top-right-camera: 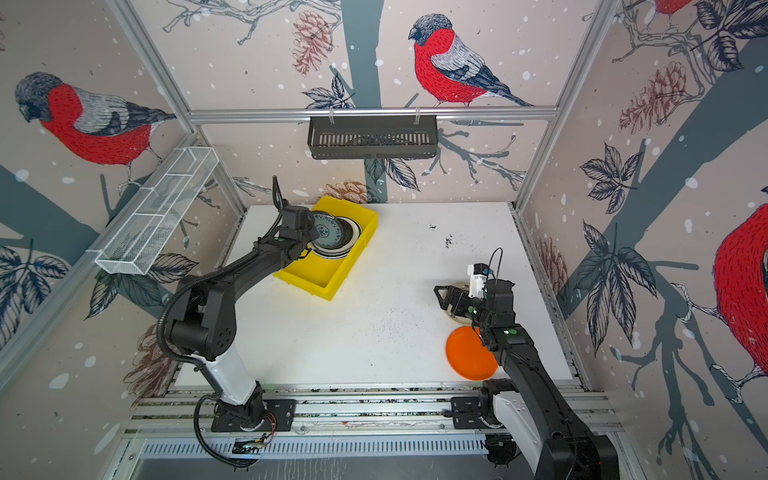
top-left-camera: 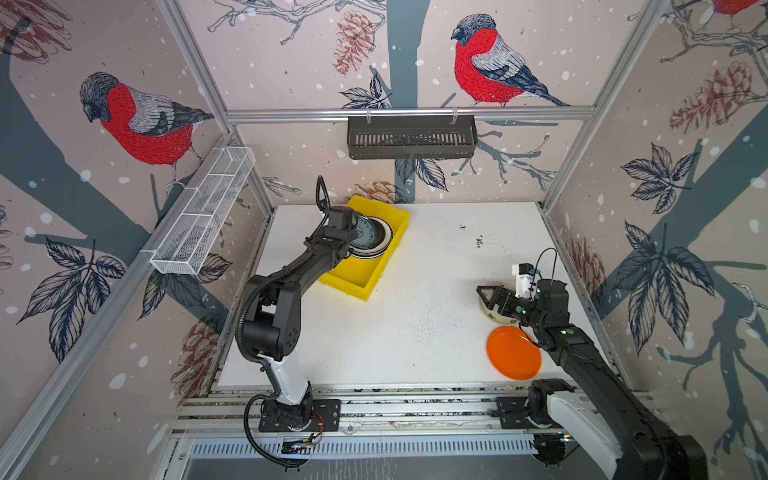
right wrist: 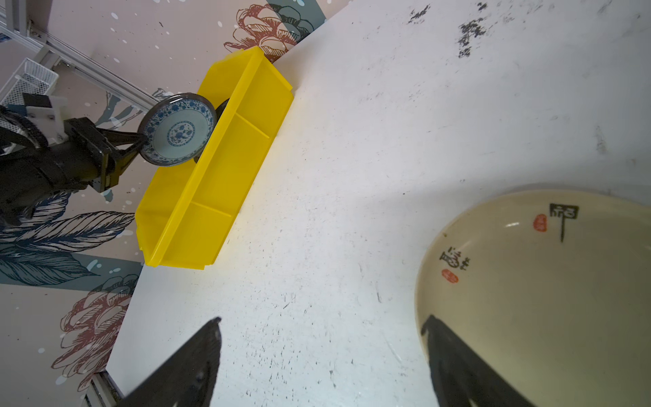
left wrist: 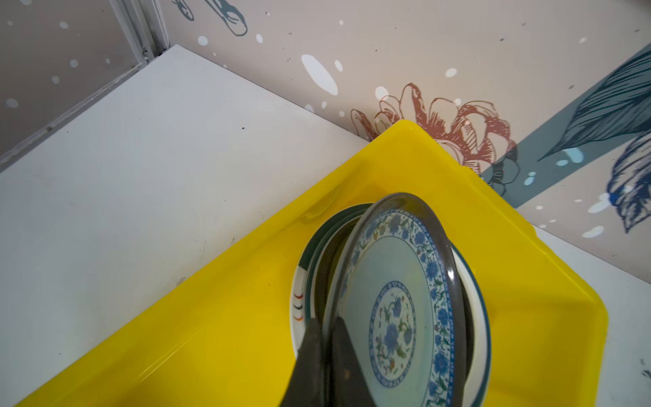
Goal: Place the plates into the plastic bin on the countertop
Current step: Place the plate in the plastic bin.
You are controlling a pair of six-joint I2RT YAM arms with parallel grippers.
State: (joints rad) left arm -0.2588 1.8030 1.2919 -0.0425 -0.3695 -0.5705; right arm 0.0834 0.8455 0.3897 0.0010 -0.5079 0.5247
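Black fingers (left wrist: 310, 356) of the left gripper (left wrist: 326, 326) are clamped on the dark rim of the teal patterned plate (left wrist: 394, 310). It stands tilted on edge above a stack of plates (left wrist: 299, 282) that lies in the far end of the plastic bin (left wrist: 211, 317); whether its lower edge touches the stack cannot be told. In both top views the bin sits at an angle at the back left of the countertop (top-left-camera: 395, 332), one corner near the back wall (top-left-camera: 478, 183). The right gripper (right wrist: 322, 320) hangs spread wide and grasps nothing. One finger (right wrist: 454, 356) shows over the rim of a cream plate (right wrist: 546, 289) marked with black characters and red seals, and its partner (right wrist: 190, 363) is over bare board. Just beside the cream plate, on the robot's side, the plain orange plate (top-left-camera: 514, 352) lies flat on the countertop, partly under the right arm (top-left-camera: 582, 353).
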